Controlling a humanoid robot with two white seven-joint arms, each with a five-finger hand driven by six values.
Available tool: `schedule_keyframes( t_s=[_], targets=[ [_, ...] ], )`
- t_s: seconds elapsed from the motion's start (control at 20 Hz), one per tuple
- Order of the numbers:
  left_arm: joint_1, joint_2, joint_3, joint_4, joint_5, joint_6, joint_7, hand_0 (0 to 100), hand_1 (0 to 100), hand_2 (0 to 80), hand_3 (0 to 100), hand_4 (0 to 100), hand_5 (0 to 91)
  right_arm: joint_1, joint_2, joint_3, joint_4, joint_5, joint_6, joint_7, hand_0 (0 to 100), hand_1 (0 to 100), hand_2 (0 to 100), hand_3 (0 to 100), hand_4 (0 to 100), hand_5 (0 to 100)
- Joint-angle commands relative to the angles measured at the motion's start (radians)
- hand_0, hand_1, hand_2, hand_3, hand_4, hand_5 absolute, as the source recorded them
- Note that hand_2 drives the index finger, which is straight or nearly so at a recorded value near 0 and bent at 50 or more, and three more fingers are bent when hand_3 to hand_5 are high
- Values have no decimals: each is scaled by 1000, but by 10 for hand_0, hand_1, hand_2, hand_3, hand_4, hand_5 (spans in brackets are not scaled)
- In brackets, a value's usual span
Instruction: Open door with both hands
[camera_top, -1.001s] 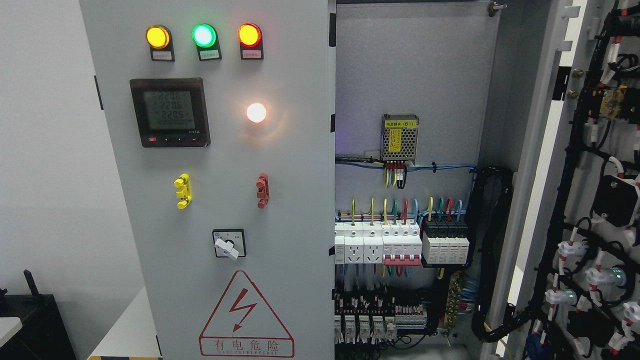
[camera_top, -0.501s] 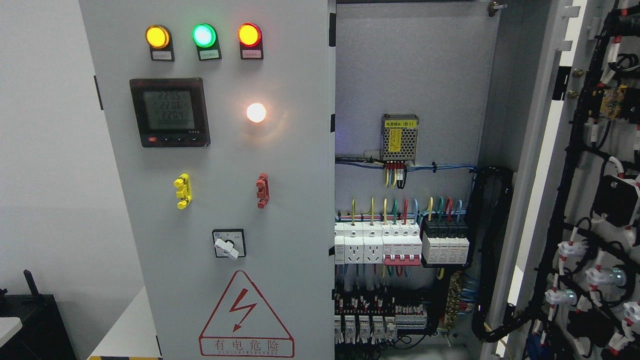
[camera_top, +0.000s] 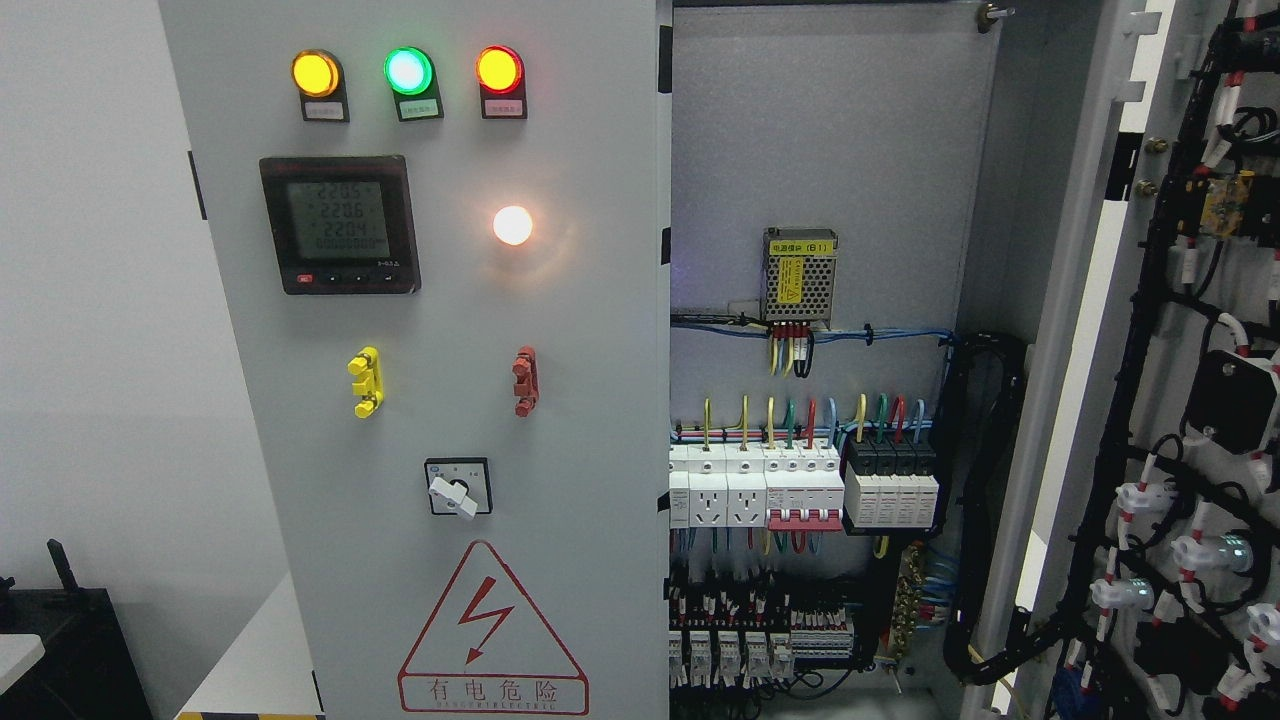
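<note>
Neither of my hands shows here, so I cannot tell their state. The right cabinet door (camera_top: 1170, 400) stands swung wide open, wiring on its inner face, baring breakers (camera_top: 800, 485) inside. The left door (camera_top: 440, 330) is closed, indicator lamps (camera_top: 407, 71) lit.

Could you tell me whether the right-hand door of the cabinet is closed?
No, the right door is swung wide open, showing its wired inner face and the breakers inside the cabinet, while the left door is shut.
</note>
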Motion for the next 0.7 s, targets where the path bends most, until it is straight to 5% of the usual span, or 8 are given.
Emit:
schedule_keyframes(
  t_s=[0.0, 0.65],
  targets=[
    [-2, -13, 1, -1, 1, 1, 3, 0, 0, 0, 0, 43, 0, -81, -19, 45, -105, 0, -25, 0, 0, 0, 0, 0, 0, 0],
    [-2, -14, 1, -1, 0, 1, 2, 0, 0, 0, 0, 43, 0, -346, -8, 51, -71, 2, -24, 3, 0, 0, 0, 0, 0, 0]
  ],
)
